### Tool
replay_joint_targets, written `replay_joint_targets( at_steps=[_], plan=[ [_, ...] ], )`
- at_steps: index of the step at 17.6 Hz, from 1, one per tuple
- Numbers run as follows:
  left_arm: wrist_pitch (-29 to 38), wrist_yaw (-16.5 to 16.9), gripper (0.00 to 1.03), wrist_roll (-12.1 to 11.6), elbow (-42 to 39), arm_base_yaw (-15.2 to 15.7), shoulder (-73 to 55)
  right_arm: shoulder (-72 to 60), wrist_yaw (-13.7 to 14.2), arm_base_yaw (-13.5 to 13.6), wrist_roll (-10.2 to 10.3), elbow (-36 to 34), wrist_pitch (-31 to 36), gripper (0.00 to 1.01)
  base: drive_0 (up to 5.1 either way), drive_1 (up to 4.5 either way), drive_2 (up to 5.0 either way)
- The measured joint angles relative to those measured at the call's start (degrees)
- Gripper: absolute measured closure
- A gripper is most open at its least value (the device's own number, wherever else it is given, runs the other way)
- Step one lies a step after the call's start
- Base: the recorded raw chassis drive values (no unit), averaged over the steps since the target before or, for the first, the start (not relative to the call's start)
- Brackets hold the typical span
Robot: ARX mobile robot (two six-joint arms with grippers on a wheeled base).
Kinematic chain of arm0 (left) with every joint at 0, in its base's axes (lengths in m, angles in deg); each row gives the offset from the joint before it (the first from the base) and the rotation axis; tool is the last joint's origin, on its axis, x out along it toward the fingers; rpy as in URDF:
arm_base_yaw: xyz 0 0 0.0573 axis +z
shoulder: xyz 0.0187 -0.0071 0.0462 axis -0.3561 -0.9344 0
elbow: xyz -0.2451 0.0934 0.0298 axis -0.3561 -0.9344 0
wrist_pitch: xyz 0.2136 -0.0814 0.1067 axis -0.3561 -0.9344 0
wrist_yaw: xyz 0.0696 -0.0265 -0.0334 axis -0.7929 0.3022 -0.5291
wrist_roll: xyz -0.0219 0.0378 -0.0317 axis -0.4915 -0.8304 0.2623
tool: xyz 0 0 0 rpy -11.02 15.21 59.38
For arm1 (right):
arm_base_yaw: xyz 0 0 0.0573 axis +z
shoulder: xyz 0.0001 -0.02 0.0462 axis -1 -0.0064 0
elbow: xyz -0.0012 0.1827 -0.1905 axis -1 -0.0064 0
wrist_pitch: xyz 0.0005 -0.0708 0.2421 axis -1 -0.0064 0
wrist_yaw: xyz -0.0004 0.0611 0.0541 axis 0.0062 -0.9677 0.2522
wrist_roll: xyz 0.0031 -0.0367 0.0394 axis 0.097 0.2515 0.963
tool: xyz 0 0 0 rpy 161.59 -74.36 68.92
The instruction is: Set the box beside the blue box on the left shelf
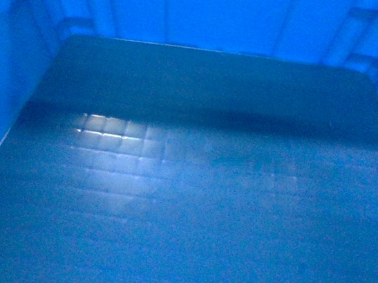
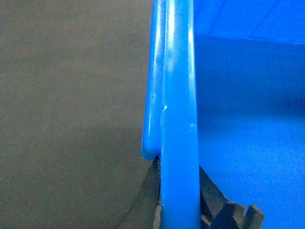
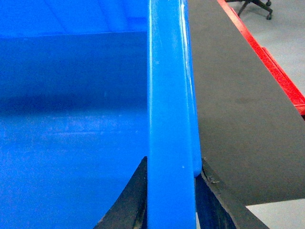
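While each hand, left hand and right hand, is clamped astride a rim of the box (glossy blue, grid-embossed floor), it fills the head view, above a dark surface edged red.

You see the box as smooth blue plastic, its grid-embossed floor glossy with a glare patch at left; beside its shiny rim lies a matt dark-grey surface.

Dark matte surface, red strip along its edge, chair base (black, wheeled) beyond
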Motion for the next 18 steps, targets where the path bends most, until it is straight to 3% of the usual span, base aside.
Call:
replay_joint_targets(
  at_steps=[18],
  plan=[
    [0.0,0.0,0.94,0.0,0.0,0.0,0.0,0.0,0.0,0.0,-0.4,0.0,0.0,0.8,-2.2,-2.16,-2.2]
  ],
)
